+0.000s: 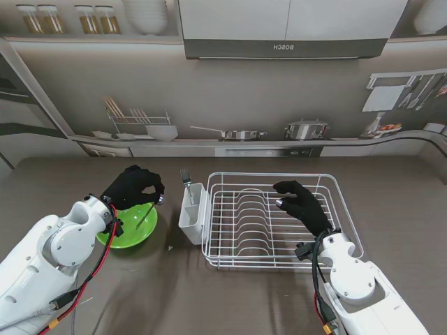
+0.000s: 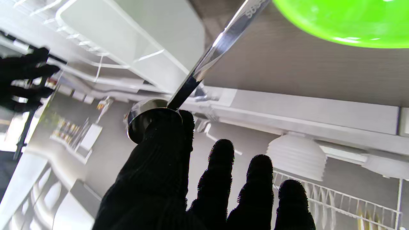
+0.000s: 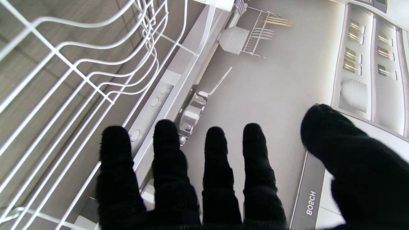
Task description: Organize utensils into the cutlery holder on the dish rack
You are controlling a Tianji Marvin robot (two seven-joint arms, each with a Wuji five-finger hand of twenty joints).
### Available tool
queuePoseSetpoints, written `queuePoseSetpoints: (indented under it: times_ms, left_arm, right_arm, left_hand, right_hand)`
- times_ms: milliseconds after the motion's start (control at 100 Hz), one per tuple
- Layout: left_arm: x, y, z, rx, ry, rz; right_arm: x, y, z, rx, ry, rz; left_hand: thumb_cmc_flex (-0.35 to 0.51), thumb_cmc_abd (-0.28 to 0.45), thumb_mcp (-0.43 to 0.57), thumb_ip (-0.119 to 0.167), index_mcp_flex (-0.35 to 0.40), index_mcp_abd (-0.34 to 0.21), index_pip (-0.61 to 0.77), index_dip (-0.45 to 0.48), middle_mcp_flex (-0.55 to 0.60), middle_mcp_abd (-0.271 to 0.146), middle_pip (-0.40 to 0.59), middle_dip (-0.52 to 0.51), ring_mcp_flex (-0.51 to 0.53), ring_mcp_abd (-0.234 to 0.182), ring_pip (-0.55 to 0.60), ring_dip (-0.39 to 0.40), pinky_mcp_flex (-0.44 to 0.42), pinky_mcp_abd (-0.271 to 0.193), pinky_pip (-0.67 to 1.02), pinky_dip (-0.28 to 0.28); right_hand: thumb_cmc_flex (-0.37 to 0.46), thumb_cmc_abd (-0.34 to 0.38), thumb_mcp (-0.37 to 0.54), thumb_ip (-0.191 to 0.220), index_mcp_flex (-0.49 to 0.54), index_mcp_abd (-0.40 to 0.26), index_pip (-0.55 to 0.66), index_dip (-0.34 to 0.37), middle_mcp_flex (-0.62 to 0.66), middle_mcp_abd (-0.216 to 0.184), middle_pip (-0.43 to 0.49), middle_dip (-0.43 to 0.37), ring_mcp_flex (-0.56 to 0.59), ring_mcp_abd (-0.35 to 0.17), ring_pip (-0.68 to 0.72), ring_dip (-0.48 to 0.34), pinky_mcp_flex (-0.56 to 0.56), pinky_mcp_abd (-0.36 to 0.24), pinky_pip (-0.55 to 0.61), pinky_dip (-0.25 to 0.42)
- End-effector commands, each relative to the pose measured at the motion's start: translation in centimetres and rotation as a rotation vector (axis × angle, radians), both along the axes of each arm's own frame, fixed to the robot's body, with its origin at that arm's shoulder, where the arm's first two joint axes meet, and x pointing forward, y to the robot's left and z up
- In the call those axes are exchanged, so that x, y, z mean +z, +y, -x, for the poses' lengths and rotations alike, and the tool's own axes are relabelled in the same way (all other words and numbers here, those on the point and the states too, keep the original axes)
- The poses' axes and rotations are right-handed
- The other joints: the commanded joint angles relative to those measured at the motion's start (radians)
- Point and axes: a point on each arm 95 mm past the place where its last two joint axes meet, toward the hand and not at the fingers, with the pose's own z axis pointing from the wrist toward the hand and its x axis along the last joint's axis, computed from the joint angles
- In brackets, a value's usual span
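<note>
The long polished metal spoon (image 2: pixel 204 64) shone mirror-bright. The round green plastic bowl (image 1: pixel 129 234) was glossy; the white coated-wire dish rack (image 1: pixel 279 258) smooth. Black knitted cloth covered the left hand (image 1: pixel 133 187), rough and matt. The grey-brown bench (image 1: pixel 209 300) looked matt.

A brown wood-grain table (image 1: pixel 230 300) is seen spanning the stand's view. A white wire dish rack (image 1: pixel 279 220) is set on it right of centre, with a white cutlery holder (image 1: pixel 192 213) hung on the rack's left side. A green bowl (image 1: pixel 129 230) is placed on the table just left of the holder.
</note>
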Motion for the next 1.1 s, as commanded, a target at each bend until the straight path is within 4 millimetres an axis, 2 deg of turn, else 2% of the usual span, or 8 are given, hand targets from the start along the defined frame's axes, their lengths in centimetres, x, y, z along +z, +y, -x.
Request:
queuePoseSetpoints:
  times_ms: [0,240,650,830,1090]
  left_arm:
    - [0.9,-1.0,-0.1,-0.014,-0.016,0.027]
    - [1.9,-3.5,-0.6,-0.059,-0.015,0.139]
    - [3.1,-7.3,-2.7,-0.117,-0.027,0.270]
    - [2.6,-8.4,-3.2,-0.124,-0.006,0.310]
    - [0.7,-8.9,-2.8,-0.114,0.041,0.308]
  right_arm:
    - [-0.2,0.4,0.2,0.018,0.008,-0.003]
    - [-0.2,0.5,0.2,0.017,0.007,-0.003]
    - [-0.2,0.4,0.2,0.012,0.007,-0.007]
    - [-0.2,0.3,0.1,0.009,0.006,-0.008]
    - [-0.2,0.3,0.1,0.011,0.007,-0.008]
  left_hand:
    - [0.082,0.077,0.019,0.031,0.031,-0.021,0.128,0.059,-0.002,0.012,0.005,0.015,0.009,-0.018,0.014,0.013,0.001,-0.022,-0.001,0.009]
    - [0.086,0.076,0.020,0.034,0.035,-0.004,0.114,0.058,0.006,0.015,0.005,0.018,0.011,-0.019,0.017,0.017,0.003,-0.026,0.003,0.014]
    - [0.091,0.075,0.020,0.036,0.039,0.008,0.101,0.060,0.011,0.019,0.004,0.020,0.013,-0.016,0.017,0.019,0.003,-0.025,0.004,0.019]
    - [0.091,0.076,0.019,0.038,0.042,0.015,0.096,0.057,0.010,0.022,0.002,0.020,0.009,-0.017,0.015,0.019,-0.001,-0.026,0.003,0.021]
    - [0.092,0.074,0.016,0.041,0.045,0.023,0.086,0.049,0.008,0.026,0.000,0.019,0.005,-0.015,0.013,0.019,-0.005,-0.028,0.002,0.023]
  right_hand:
    - [-0.021,0.013,0.001,0.028,-0.022,-0.004,-0.002,0.000,0.007,0.002,-0.008,-0.002,0.021,-0.004,-0.004,0.016,0.008,-0.019,-0.019,0.027]
    - [-0.020,0.013,0.001,0.028,-0.023,-0.004,-0.002,0.000,0.006,0.003,-0.007,-0.002,0.021,-0.004,-0.003,0.016,0.008,-0.019,-0.020,0.028]
    - [-0.022,0.015,0.001,0.028,-0.023,-0.004,-0.002,0.000,0.006,0.002,-0.007,-0.002,0.022,-0.003,-0.002,0.016,0.009,-0.019,-0.022,0.031]
    - [-0.022,0.016,0.001,0.028,-0.023,-0.004,-0.002,0.000,0.007,0.003,-0.007,-0.002,0.023,-0.004,-0.002,0.016,0.009,-0.018,-0.023,0.032]
    - [-0.022,0.016,0.001,0.028,-0.023,-0.004,-0.003,0.000,0.006,0.003,-0.008,-0.003,0.022,-0.003,-0.003,0.016,0.009,-0.017,-0.024,0.033]
